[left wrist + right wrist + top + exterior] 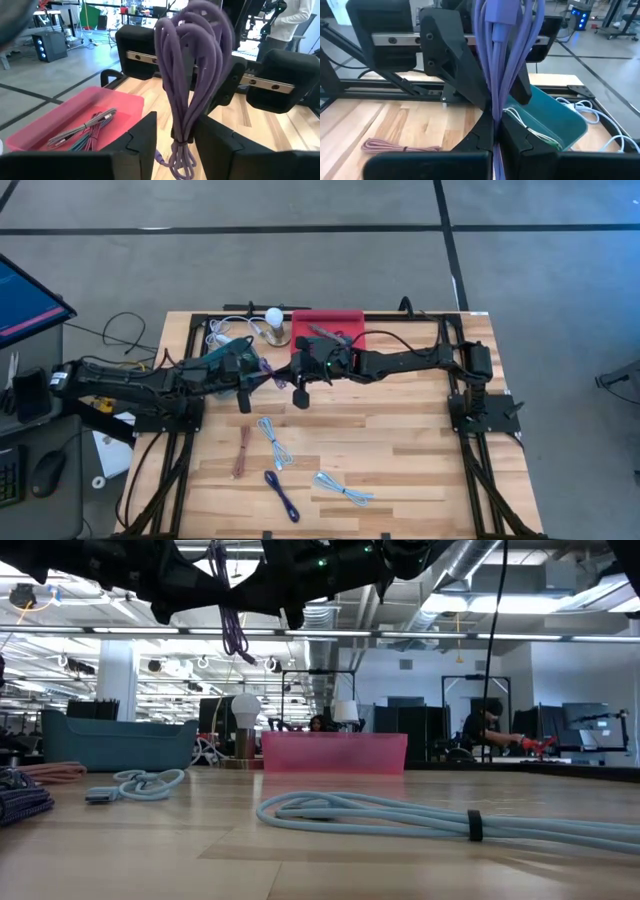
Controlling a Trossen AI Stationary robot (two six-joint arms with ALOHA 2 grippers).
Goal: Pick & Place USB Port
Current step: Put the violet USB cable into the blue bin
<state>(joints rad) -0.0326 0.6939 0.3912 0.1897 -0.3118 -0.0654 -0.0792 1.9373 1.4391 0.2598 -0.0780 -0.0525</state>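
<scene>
Above mid-surface: purple cable bundle [192, 85] hangs in the air btwn both arms, near the red bin
Cable state: looped hank, tied w/ a wrap near its low end; connector end seen close in right wrist view, type hard to tell
Right end effector [495, 132]: fingers shut tight on the purple cable, strands running up out of the pinch
Left end effector [175, 137]: fingers on either side of the same bundle w/ small gaps; contact not clear, so can't tell if it grips
Arm pos: both arms reach in over the back-center of the surface [400, 450], tips nearly meeting; in low view they cross the top edge, mostly cut off
Red bin [327, 323]: at back edge, center; holds a few cables (grey braided, red, teal), exact count unclear
Teal bin [555, 122]: left of red bin, partly hidden under left arm; white cable inside
Lamp [274, 320]: white globe on a round base, btwn the 2 bins
Loose cables on surface: 4 total; pink cable [242, 452], 2 light-blue cables [275, 442] [344, 489], 1 dark-blue cable [281, 494]
Writing/brands: none readable
Beyond the surface: monitor [25, 298] cut off at left edge, mouse [47, 473] below it; person seated [488, 730] far back in room, small + dim
</scene>
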